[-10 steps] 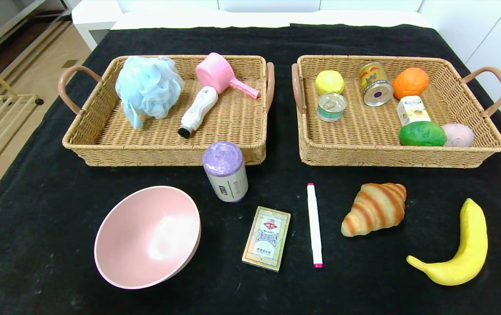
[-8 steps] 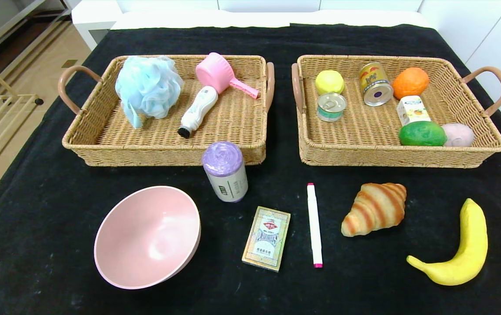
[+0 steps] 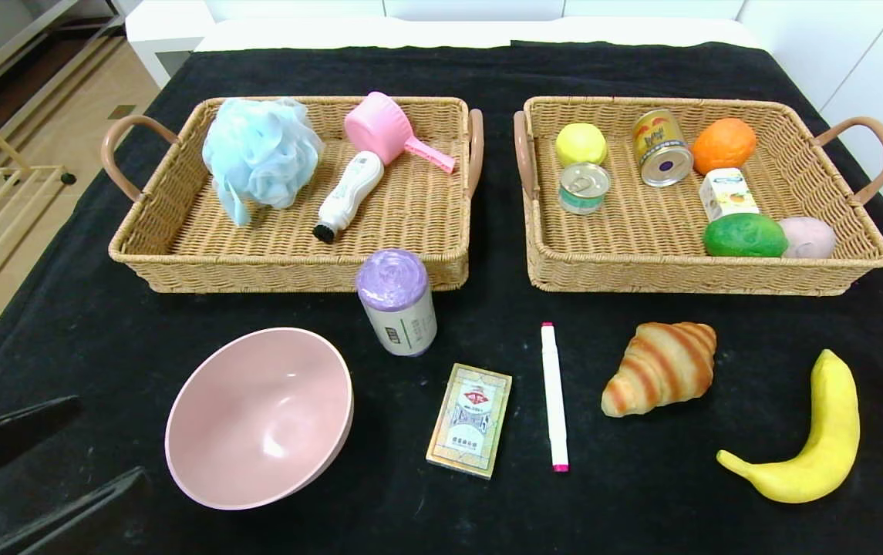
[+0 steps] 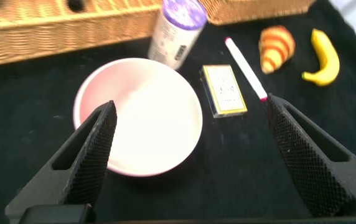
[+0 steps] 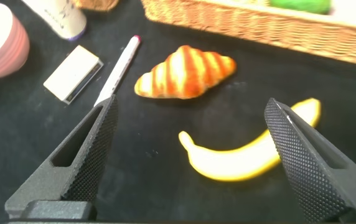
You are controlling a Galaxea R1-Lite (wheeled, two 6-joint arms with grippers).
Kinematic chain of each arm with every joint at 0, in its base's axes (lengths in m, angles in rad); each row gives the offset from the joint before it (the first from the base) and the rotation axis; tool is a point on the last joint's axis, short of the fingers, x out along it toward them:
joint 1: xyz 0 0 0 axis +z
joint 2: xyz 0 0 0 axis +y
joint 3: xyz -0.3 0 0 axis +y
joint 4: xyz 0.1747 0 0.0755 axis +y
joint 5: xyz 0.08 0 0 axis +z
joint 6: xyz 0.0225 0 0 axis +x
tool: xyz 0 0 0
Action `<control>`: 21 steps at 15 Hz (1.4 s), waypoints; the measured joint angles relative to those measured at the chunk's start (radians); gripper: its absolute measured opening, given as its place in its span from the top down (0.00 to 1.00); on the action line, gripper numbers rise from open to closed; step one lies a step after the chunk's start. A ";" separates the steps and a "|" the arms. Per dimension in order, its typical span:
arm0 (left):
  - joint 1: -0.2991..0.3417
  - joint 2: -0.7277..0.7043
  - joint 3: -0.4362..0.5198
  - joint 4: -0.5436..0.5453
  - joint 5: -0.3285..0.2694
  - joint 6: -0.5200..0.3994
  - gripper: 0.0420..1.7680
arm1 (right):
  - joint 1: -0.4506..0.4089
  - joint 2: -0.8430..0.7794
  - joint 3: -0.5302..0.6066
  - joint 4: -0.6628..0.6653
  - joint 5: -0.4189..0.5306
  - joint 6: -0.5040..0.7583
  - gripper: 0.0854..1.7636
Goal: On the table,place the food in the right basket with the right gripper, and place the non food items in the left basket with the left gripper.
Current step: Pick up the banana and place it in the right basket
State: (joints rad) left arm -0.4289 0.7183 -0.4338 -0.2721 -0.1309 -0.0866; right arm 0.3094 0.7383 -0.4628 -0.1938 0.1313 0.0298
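Left gripper (image 4: 187, 146) fingers spread wide, empty, left of pink bowl (image 3: 260, 416), right gripper (image 5: 187, 146) fingers wide, empty, right of banana (image 3: 811, 439) and croissant (image 3: 661, 368), marker (image 3: 554, 395), card box (image 3: 470, 420), purple bottle (image 3: 398, 302) on table before both baskets

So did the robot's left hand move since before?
Yes. The left gripper has come into the head view at the bottom left corner, reaching toward the pink bowl, which has stayed put. Its jaws are open and hold nothing.
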 joint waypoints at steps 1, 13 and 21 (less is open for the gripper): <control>-0.016 0.046 -0.019 0.000 0.000 0.011 0.03 | 0.033 0.034 -0.001 -0.020 -0.016 0.009 0.03; -0.091 0.340 -0.169 0.021 -0.003 0.155 0.03 | 0.242 0.176 -0.011 -0.044 -0.176 0.040 0.03; -0.091 0.344 -0.156 0.018 0.045 0.160 0.03 | 0.212 0.206 -0.066 -0.027 -0.212 0.041 0.03</control>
State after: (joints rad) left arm -0.5200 1.0621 -0.5898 -0.2538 -0.0860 0.0736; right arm 0.5215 0.9447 -0.5287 -0.2206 -0.0809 0.0706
